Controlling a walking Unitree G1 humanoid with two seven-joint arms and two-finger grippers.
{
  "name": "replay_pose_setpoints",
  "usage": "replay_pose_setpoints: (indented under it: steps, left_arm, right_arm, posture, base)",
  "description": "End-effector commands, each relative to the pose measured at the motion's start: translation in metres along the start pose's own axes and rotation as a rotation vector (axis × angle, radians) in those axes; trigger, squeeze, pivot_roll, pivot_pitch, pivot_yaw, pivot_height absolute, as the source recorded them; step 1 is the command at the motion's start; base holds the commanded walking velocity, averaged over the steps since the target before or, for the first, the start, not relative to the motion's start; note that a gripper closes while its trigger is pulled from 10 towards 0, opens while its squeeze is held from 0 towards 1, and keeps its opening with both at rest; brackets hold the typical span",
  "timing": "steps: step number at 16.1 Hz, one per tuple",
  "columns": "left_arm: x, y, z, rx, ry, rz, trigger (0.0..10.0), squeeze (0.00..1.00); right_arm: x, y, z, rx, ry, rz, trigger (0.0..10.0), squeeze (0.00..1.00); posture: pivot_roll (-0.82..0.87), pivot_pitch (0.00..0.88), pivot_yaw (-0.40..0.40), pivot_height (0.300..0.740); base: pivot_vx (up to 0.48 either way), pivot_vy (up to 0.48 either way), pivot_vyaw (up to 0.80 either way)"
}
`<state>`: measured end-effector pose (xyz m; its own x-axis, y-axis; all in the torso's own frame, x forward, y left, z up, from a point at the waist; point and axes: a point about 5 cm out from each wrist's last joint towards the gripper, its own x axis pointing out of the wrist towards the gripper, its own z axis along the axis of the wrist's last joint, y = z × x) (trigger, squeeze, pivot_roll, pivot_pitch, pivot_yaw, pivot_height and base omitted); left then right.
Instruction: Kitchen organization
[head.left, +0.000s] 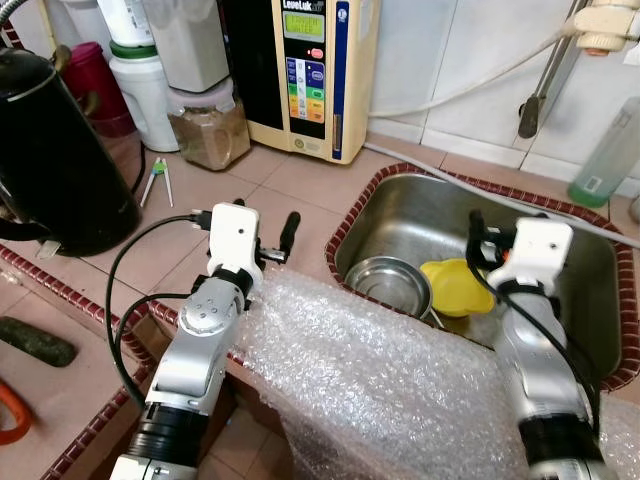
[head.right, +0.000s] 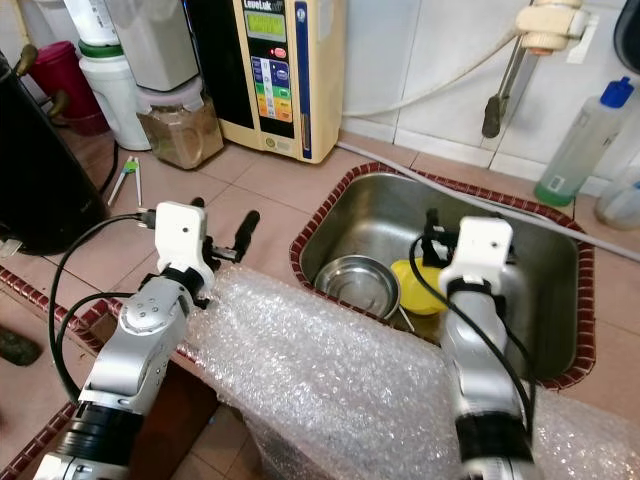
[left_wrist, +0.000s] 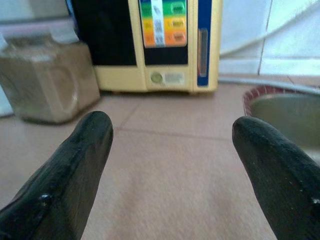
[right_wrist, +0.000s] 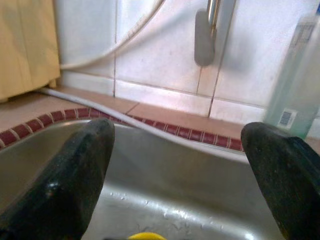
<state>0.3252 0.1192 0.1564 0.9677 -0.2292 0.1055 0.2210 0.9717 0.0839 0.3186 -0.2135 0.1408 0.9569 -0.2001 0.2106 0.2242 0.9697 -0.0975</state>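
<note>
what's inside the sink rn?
In the sink: a steel bowl and a yellow bowl beside it. The right gripper hovers over them, open. Bubble wrap and the arm hide the near part.

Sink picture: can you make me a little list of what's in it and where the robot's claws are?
Sink: stainless steel sink with a red tiled rim
Inside: round steel bowl beside a yellow plastic bowl
Left claw: open, above the pink tiled counter
Right claw: open, over the sink
Front edge: sheet of clear bubble wrap
</note>
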Motion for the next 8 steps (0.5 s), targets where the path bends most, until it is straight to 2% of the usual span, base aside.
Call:
replay_pose_setpoints:
  steps: [1,2,3,5,6,8]
  left_arm:
    - [-0.004,0.004,0.001,0.011,-0.02,0.022,10.0,1.0]
    - [-0.008,0.007,0.001,-0.013,-0.023,0.037,10.0,0.32]
    - [-0.009,0.007,0.002,-0.019,-0.023,0.033,10.0,0.01]
    - [-0.012,0.007,0.002,-0.013,-0.026,0.042,10.0,0.0]
    - [-0.018,0.006,-0.006,0.017,0.018,0.049,10.0,0.0]
    - [-0.023,0.005,-0.013,-0.011,0.057,0.044,10.0,0.0]
  right_arm:
    - [-0.006,0.0,0.007,0.008,-0.026,0.024,10.0,1.0]
    - [-0.014,0.001,0.011,-0.002,-0.05,0.055,10.0,1.0]
    - [-0.017,0.003,0.014,0.007,-0.059,0.074,10.0,1.0]
    - [-0.023,0.003,0.018,0.008,-0.07,0.087,10.0,1.0]
    - [-0.032,0.002,0.022,0.016,-0.081,0.107,10.0,1.0]
    - [-0.04,0.002,0.022,0.013,-0.071,0.131,10.0,1.0]
  posture:
    - [0.01,0.0,0.014,0.74]
    - [0.01,0.0,0.015,0.74]
    - [0.01,0.0,0.015,0.74]
    - [0.01,0.0,0.015,0.74]
    - [0.0,0.0,0.011,0.74]
    - [0.0,0.0,0.002,0.74]
  base:
    - [0.0,0.0,0.0]
    - [0.0,0.0,0.0]
    - [0.0,0.0,0.0]
    - [0.0,0.0,0.0]
    - [0.0,0.0,0.0]
    - [0.0,0.0,0.0]
